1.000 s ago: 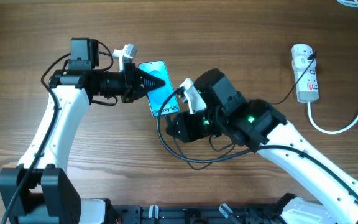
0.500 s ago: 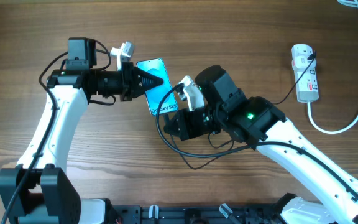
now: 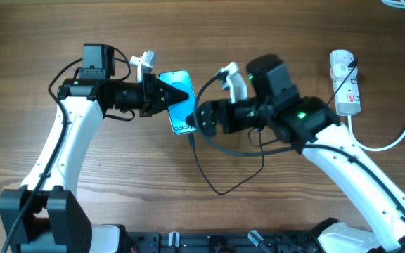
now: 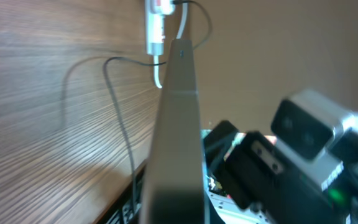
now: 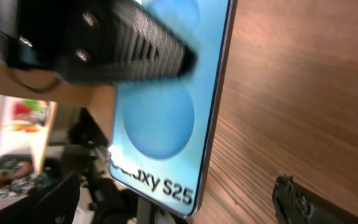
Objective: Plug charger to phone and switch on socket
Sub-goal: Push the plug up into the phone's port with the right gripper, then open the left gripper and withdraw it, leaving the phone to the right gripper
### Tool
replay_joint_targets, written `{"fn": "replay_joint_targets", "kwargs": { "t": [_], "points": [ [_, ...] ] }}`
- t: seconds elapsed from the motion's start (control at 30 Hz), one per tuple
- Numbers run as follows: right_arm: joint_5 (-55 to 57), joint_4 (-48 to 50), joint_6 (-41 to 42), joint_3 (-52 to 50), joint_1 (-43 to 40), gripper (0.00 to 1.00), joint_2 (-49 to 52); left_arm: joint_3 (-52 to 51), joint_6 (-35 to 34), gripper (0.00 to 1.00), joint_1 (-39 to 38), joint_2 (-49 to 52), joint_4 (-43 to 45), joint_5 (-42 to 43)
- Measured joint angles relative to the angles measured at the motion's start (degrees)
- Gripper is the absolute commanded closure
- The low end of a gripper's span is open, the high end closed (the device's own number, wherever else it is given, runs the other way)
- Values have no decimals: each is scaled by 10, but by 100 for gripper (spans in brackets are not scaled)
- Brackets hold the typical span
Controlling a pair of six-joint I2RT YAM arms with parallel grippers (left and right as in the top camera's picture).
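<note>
My left gripper [image 3: 178, 95] is shut on the phone [image 3: 181, 109], holding it tilted above the table with its cyan screen and text end toward the right arm. Edge-on, the phone [image 4: 179, 124] fills the middle of the left wrist view. The charger [image 3: 220, 188] runs as a thin black cable from the socket [image 3: 346, 83], loops low, and rises to meet the phone's lower edge. My right gripper [image 3: 197, 121] stands open just right of that end. Its fingers flank the phone [image 5: 160, 118] with a wide gap, touching nothing, and a grey stub [image 5: 149, 214] shows under the phone's edge.
The socket's thick white cord [image 3: 399, 133] curves off at the far right edge. In the left wrist view the socket [image 4: 156, 25] and black cable [image 4: 120, 118] lie ahead on the wood. The right arm's body [image 3: 294, 119] hangs between phone and socket.
My right gripper has opened wide, let go of the charger's end and drawn back up and to the right. The left gripper still holds the phone in nearly the same spot.
</note>
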Motion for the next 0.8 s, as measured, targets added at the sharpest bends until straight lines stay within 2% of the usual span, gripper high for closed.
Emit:
{"fn": "replay_joint_targets", "kwargs": {
  "t": [0.07, 0.1, 0.13, 0.17, 0.27, 0.33, 0.4, 0.43, 0.5, 0.53, 0.57, 0.6, 0.8],
  "points": [
    [-52, 19, -6, 0, -26, 12, 0, -3, 3, 96, 0, 0, 32, 42],
    [-89, 32, -11, 1, -42, 20, 0, -3, 2, 96, 0, 0, 66, 84],
    [-119, 49, -15, 1, -50, 30, 0, -3, 0, 96, 0, 0, 80, 113],
    [-150, 71, -17, 1, -51, 44, 0, -3, -3, 96, -1, 0, 87, 134],
    [-189, 89, -16, 1, -51, 77, 4, -3, -5, 96, -12, 0, 98, 167],
    [-200, 90, -16, 2, -52, 82, 25, -3, -7, 96, -26, -2, 119, 179],
    [-221, 91, -12, 2, -53, 96, 41, -4, -4, 96, -37, -2, 132, 175],
    [-238, 95, -4, 2, -57, 96, 45, -4, 6, 96, -37, -2, 140, 181],
    [-269, 103, 5, 4, -63, 96, 55, -5, 25, 85, -36, -3, 160, 191],
    [-273, 108, 5, 4, -63, 96, 57, -5, 25, 73, -36, -3, 163, 191],
    [-273, 112, -1, 4, -63, 96, 58, -5, 19, 49, -36, -3, 163, 189],
    [-267, 111, -5, 4, -61, 96, 59, -5, 11, 2, -37, -3, 162, 179],
    [-213, 88, -21, 4, -52, 96, 70, -5, -7, 0, -23, -4, 160, 76]
  ]
}}
